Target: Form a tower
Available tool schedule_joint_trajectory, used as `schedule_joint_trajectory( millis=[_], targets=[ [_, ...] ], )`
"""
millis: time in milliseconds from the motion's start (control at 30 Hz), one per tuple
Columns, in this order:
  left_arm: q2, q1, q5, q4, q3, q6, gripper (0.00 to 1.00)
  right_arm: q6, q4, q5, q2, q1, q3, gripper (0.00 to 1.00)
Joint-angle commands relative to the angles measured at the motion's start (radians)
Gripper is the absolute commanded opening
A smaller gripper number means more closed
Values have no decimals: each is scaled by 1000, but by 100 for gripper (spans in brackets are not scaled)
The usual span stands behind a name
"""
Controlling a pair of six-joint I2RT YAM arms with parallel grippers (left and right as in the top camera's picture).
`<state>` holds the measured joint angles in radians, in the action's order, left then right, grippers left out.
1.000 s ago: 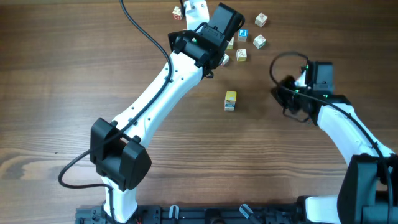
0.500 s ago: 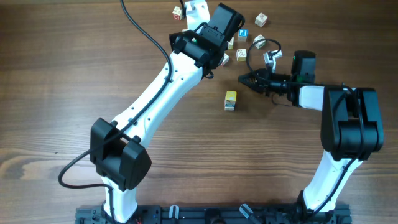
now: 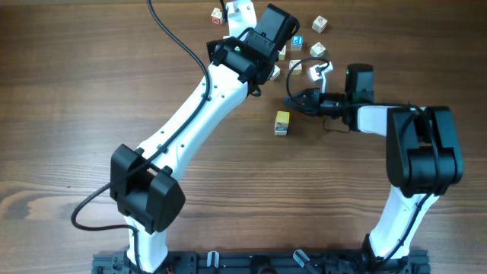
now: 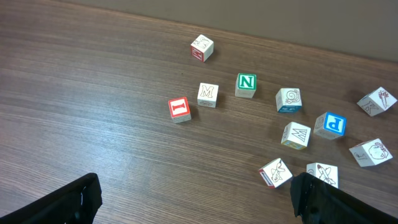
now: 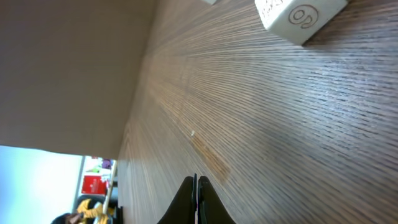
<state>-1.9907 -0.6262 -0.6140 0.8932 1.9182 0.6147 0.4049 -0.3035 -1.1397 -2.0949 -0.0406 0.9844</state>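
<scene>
The short stack of pale wooden letter cubes [image 3: 282,122], yellow on top, stands upright near mid-table. It lies just near-left of the right gripper [image 3: 292,100], the nearer arm, whose claw is pinched closed on nothing. The left gripper [image 4: 199,205] gapes wide over the loose letter cubes [image 4: 247,84] farther back.

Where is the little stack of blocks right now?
In the overhead view the tower stands alone near the middle of the table, close to the right gripper, nearer the robot than the loose cubes.

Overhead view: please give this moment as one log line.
tower: standing | left pincer: open over loose cubes | right pincer: shut, empty, near tower
</scene>
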Motion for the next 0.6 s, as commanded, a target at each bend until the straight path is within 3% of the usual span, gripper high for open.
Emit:
schedule_joint_trajectory(
  millis=[0,567],
  targets=[
    [27,2,4,2,21,-4,100,-40,3,-5,-18,2,8,4],
    [27,2,4,1,21,-4,100,-117,114,-64,-18,2,8,4]
  ],
)
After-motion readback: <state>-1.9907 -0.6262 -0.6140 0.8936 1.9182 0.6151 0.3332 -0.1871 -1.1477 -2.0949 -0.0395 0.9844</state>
